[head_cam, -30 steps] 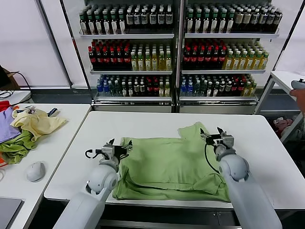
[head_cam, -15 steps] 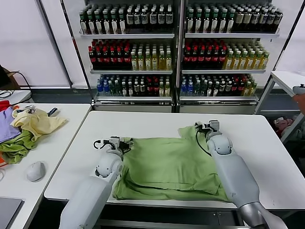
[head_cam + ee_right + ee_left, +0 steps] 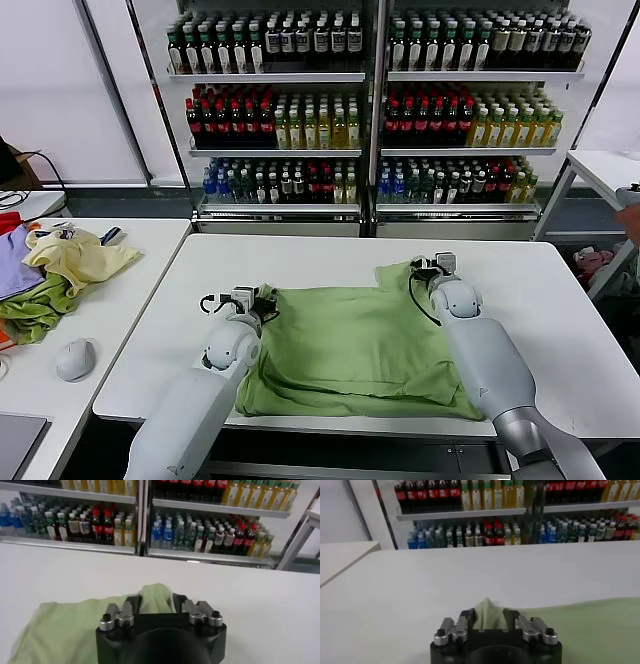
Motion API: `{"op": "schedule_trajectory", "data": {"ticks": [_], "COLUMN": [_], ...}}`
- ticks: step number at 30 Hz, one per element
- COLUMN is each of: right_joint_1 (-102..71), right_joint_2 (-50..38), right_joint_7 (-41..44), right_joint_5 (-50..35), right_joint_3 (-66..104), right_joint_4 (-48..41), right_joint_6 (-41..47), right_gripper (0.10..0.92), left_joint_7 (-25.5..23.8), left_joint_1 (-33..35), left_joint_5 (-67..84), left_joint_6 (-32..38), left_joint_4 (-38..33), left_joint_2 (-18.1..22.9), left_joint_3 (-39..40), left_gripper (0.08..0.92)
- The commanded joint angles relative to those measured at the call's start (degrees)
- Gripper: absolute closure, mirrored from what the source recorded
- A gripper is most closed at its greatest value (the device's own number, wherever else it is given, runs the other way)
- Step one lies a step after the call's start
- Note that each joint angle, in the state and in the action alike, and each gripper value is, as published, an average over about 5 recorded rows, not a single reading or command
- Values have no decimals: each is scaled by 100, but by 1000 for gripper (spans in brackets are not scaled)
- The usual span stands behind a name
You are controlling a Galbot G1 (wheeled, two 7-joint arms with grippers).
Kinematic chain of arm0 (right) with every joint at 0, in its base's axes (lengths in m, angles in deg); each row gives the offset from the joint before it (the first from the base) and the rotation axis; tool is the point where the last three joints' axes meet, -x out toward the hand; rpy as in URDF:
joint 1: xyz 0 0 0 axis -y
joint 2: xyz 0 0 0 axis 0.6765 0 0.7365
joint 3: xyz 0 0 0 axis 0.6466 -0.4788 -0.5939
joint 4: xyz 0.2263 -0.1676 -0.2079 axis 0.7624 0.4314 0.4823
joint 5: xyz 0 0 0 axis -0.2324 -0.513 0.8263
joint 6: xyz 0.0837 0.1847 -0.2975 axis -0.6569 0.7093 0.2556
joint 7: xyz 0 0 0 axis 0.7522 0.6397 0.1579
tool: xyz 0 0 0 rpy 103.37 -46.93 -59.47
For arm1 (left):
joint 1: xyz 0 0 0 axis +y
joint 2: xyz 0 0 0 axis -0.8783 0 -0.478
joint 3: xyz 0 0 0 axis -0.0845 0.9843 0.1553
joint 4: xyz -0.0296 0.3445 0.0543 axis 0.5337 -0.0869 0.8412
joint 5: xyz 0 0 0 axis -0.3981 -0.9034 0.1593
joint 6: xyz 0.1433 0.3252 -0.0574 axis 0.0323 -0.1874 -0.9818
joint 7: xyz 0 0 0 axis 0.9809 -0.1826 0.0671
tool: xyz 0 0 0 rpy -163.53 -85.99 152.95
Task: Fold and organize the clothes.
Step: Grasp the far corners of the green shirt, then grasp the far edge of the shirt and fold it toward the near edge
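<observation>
Head view: both grippers, left (image 3: 262, 297) and right (image 3: 424, 268), moved away from robot, jaws pinching shirt (image 3: 350, 345) far corners on counter (image 3: 300, 255); fabric not yet pulled flatter, fold prep underway.

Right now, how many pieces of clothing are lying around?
4: green shirt on the middle table; yellow top, purple cloth and dark green cloth piled on the left table. More may be hidden.
</observation>
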Motion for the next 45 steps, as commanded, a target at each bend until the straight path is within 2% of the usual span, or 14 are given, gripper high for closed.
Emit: {"op": "schedule_trajectory", "data": {"ticks": [1,6,8,11,22,33,45], "right_joint_1": [53,-131,-259,-469,-1481,-2660,-4309], "right_joint_2": [35,-39,-93,-178,-644,-1170,-1450], "right_joint_7": [56,156,170,120,43,-130,-227], "right_joint_5": [-231,-322,-498,-854,-1288,-1514,-1685], "right_joint_3": [-50,-91,-81,-3,451,1183,2211], "right_joint_4": [-163,212,477,964,2914,4726,5956], "right_joint_6": [143,-3,-142,-339,-297,-108,-3], "right_gripper": [707,853,889,903,903,903,903], "left_joint_7": [-15,-22,-21,-19,-60,-132,-307], "left_joint_1": [37,136,186,281,739,1366,2042], "left_joint_5": [139,407,541,742,1054,1358,1424], "left_joint_6": [-19,112,220,333,495,296,79], "left_joint_4": [-4,-229,-376,-645,-1677,-2535,-2997], "left_joint_2": [-9,-22,-36,-54,-366,-608,-830], "left_joint_3": [9,-85,-131,-211,-430,-655,-865], "left_gripper": [657,796,855,902,907,907,907]}}
